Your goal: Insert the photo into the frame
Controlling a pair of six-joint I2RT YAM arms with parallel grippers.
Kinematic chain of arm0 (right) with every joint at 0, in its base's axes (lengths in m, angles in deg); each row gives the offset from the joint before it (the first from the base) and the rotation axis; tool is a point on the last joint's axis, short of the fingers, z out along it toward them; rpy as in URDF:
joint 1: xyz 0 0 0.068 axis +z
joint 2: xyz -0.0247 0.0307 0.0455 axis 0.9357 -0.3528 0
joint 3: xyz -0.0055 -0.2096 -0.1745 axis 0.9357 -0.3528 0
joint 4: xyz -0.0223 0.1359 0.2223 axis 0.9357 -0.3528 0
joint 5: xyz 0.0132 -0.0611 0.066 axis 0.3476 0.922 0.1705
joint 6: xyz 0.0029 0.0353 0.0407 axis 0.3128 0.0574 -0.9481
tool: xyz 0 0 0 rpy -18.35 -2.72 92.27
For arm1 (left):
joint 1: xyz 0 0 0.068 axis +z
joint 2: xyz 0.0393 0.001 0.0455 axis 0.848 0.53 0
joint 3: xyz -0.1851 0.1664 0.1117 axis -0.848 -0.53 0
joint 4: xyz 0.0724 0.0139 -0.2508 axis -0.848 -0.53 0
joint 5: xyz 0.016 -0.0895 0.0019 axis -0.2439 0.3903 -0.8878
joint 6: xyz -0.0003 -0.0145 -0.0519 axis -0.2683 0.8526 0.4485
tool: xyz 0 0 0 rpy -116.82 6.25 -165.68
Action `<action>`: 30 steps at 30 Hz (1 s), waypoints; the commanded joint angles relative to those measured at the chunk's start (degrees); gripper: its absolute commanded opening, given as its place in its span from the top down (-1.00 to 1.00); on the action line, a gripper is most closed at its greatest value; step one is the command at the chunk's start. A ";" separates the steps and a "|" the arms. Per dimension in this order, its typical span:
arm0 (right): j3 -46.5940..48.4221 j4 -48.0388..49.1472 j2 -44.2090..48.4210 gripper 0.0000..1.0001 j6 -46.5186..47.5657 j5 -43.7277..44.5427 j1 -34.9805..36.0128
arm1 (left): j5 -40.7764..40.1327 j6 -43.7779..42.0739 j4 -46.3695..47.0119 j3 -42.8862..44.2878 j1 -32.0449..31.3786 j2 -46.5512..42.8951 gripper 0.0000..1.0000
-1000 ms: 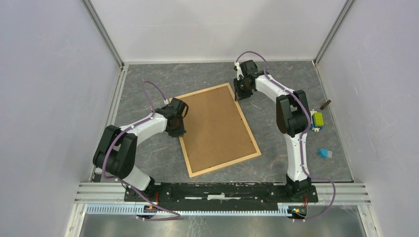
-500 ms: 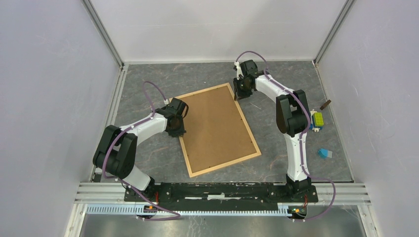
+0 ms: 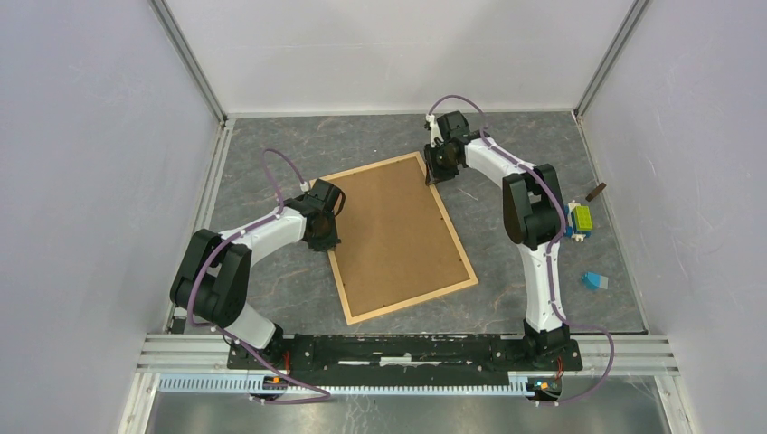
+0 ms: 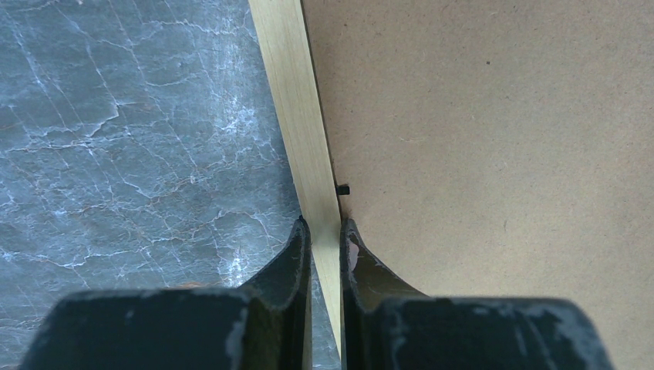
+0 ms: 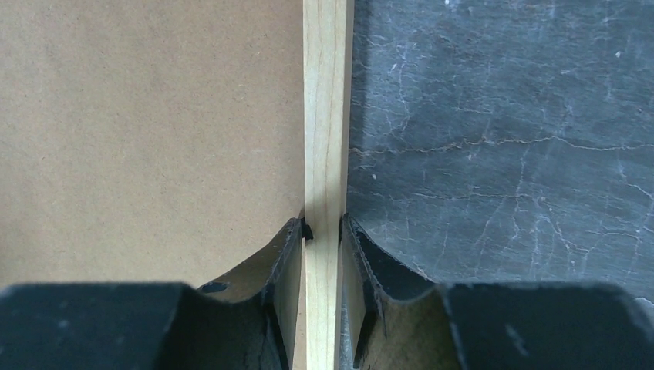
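Bearing the frame point(image 3: 413, 302), the grey marbled table point(image 3: 289, 294) meets pale walls point(image 3: 398, 54).

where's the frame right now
In the top view the frame lies flat mid-table, backing board up, with the left gripper on its left rail and the right gripper near its far right corner.

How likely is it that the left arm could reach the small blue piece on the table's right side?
Probably not. The left gripper is clamped on the frame, and the blue piece lies across the table, beyond the right arm.
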 commanded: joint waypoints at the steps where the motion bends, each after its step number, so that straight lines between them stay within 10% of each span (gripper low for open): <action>1: 0.85 -1.39 -2.32 0.38 0.11 2.69 0.26 | 1.42 -3.80 0.18 -1.24 -1.62 1.86 0.96; 13: 4.19 -3.71 1.95 0.19 0.05 1.53 0.20 | -1.60 -3.20 -1.47 -1.05 -3.13 1.22 0.96; 30: -0.83 -4.54 9.69 0.28 2.47 8.20 0.79 | -2.50 22.69 -1.75 -9.11 -6.17 -11.01 0.96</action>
